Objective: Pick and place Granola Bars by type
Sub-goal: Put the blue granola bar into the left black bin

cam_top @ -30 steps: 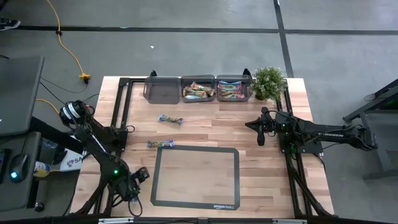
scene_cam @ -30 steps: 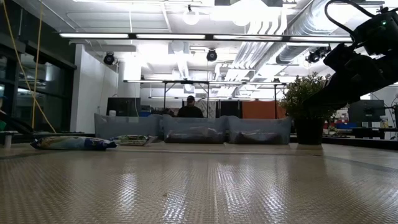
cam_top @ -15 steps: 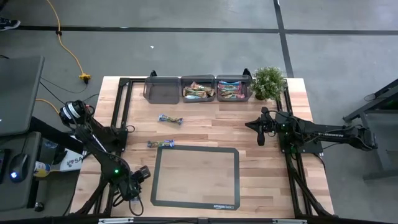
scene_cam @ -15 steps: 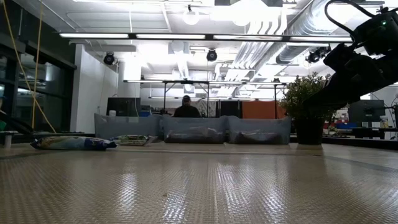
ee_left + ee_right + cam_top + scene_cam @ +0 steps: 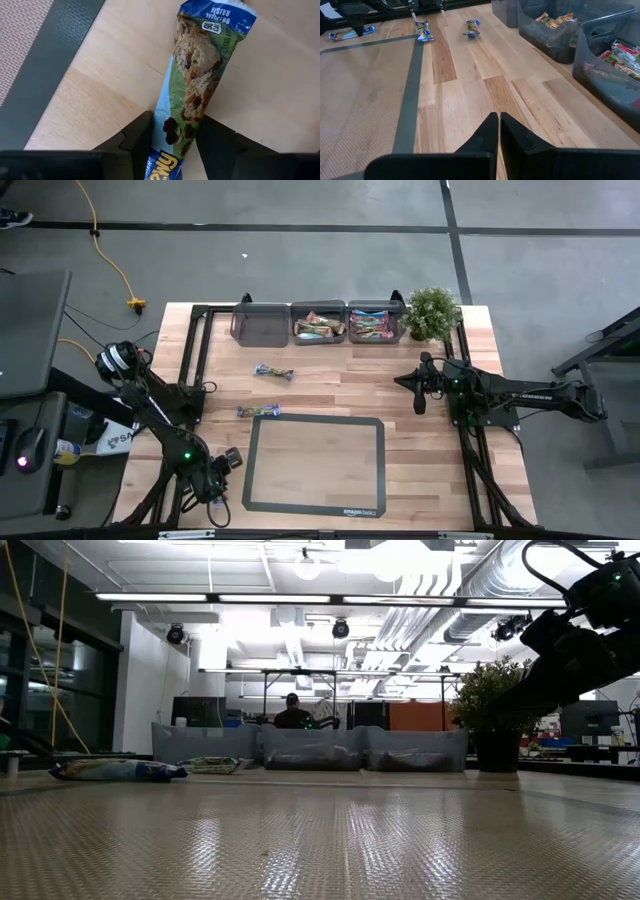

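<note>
While right tool (image 5: 497,131) idles with fingers together above bare wooden worktop (image 5: 420,460), left tool (image 5: 172,142) is closing on blue-green shiny-wrapped oatmeal raisin granola bar (image 5: 200,85), beside dark-framed mesh mat (image 5: 45,65).

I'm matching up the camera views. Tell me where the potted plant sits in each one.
High view: the potted plant stands at the table's far edge, just right of the row of bins.
Low view: right of centre, just right of the bins.
Left wrist view: not in it.
Right wrist view: not in it, though the bins show.
Shared landmark: the row of bins.
</note>
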Controlling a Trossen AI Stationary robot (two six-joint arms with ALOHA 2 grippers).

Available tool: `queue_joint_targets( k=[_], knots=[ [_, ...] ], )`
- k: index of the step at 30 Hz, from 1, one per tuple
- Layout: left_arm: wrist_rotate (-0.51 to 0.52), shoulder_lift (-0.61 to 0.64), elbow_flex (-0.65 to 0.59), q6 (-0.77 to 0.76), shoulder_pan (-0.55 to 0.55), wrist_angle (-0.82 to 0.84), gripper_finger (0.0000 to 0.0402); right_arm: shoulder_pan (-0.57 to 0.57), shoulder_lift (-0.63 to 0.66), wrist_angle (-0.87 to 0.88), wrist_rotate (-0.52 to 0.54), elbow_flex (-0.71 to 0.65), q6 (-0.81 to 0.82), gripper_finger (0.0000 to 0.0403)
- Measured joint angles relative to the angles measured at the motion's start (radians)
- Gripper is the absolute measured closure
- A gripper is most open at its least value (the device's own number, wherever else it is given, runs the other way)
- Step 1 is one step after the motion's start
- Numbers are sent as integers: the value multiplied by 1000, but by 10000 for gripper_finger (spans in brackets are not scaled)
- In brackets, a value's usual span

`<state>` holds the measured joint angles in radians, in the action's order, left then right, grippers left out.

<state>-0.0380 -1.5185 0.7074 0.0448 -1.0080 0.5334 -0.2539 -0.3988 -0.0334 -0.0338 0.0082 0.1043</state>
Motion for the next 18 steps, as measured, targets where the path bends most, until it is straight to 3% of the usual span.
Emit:
queue_joint_targets(
  k=[10,18],
  knots=[
    [4,0,0,-6,0,-10,292,0,0,0,0,0,0,402],
    [91,-7,57,-29,-2,-25,301,0,0,0,0,0,0,402]
  ],
)
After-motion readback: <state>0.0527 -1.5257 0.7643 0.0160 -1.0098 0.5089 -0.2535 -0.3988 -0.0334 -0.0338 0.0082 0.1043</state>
